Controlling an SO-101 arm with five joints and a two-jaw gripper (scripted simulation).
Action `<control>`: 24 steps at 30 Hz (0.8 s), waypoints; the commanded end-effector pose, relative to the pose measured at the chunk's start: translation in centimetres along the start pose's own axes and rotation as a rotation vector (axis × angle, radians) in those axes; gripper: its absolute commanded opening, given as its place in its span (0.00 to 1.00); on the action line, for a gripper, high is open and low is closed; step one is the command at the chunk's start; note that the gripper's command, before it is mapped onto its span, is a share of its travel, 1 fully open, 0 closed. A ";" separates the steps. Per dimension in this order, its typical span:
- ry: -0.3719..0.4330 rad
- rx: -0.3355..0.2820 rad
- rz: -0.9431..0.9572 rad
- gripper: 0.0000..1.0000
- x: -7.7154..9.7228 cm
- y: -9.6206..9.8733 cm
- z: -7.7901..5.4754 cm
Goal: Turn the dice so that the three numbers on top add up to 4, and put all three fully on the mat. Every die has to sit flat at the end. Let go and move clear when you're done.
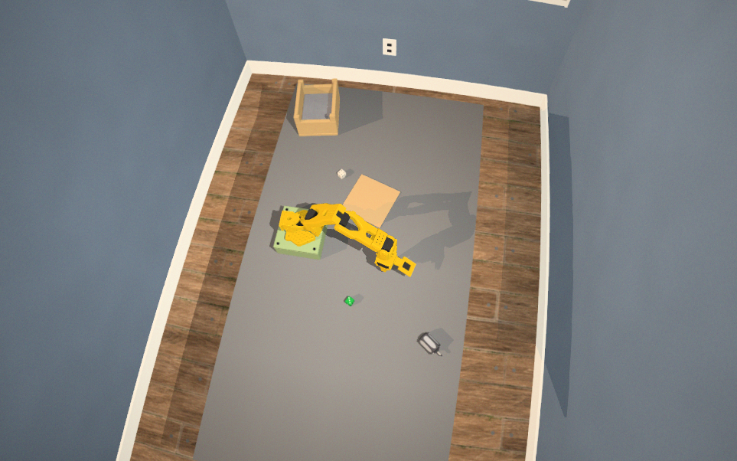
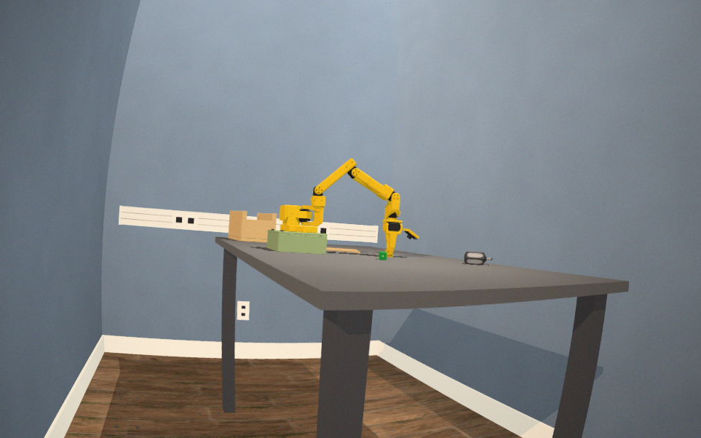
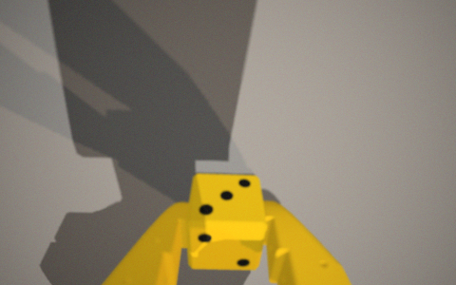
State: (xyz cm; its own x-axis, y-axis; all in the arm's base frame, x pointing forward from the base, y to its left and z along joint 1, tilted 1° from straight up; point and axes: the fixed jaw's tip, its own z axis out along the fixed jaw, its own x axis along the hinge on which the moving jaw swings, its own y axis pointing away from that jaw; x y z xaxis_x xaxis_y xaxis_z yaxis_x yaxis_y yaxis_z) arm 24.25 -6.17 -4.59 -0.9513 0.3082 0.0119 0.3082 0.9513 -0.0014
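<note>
In the wrist view my gripper is shut on a yellow die. The die's face with three pips is turned up and away from the camera, and a face with two pips is turned toward the camera. In the top view the gripper is low over the grey table, in front of the tan mat; the yellow die is hidden under the arm there. A white die lies just left of the mat's far corner. A green die lies on the table nearer the front, and it also shows in the exterior view.
A wooden open box stands at the far end of the table. The arm's green base sits left of the mat. A small grey cylinder-like object lies at the front right.
</note>
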 end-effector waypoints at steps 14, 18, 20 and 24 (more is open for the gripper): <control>0.028 0.000 -0.002 0.00 0.4 -0.1 -1.2; 0.028 0.000 -0.002 0.00 0.4 0.0 -1.8; 0.028 0.000 -0.002 0.00 0.4 0.1 -2.4; 0.029 0.000 -0.002 0.00 0.4 0.2 -3.5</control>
State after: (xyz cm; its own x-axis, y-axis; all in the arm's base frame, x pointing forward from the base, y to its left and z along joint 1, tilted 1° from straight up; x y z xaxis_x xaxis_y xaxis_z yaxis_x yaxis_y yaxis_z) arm 23.30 -5.90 -2.74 -0.9485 0.3075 0.0767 0.3081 0.9513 -0.0037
